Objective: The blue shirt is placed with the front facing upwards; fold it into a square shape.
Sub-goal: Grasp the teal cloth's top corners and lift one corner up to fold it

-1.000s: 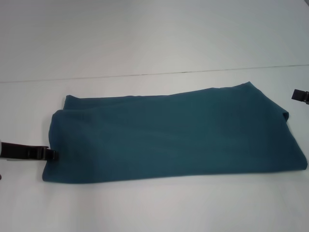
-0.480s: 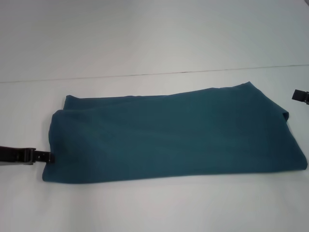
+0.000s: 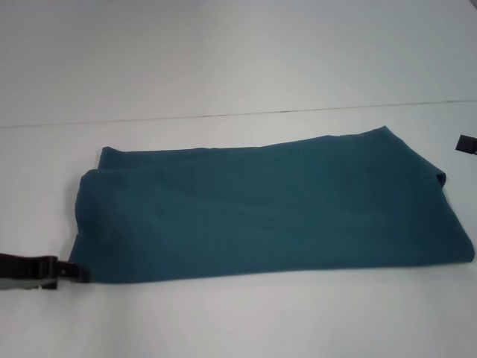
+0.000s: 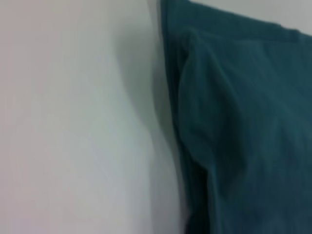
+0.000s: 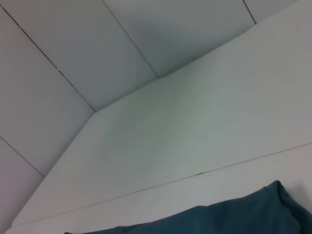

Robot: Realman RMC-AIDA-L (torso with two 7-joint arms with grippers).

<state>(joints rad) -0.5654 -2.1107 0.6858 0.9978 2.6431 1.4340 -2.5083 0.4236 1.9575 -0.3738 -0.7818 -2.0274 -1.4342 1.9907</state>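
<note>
The blue shirt [image 3: 268, 209] lies folded into a long teal band across the white table [image 3: 223, 321], plain side up; no print or collar shows. My left gripper [image 3: 74, 273] is at the shirt's near left corner, low over the table. My right gripper [image 3: 466, 144] shows only as a dark tip at the right edge, apart from the shirt's far right corner. The left wrist view shows the shirt's folded left end [image 4: 243, 126] beside bare table. The right wrist view shows a corner of the shirt [image 5: 234, 217].
A thin seam [image 3: 223, 115] crosses the table behind the shirt. Bare white table [image 3: 246, 60] lies on every side of the shirt. The right wrist view shows the white table's far edge [image 5: 161, 78] and grey panels beyond.
My left gripper has slid along the shirt's left end toward the near corner and drawn back a little. My right gripper has withdrawn slightly toward the right edge. The shirt has not moved.
</note>
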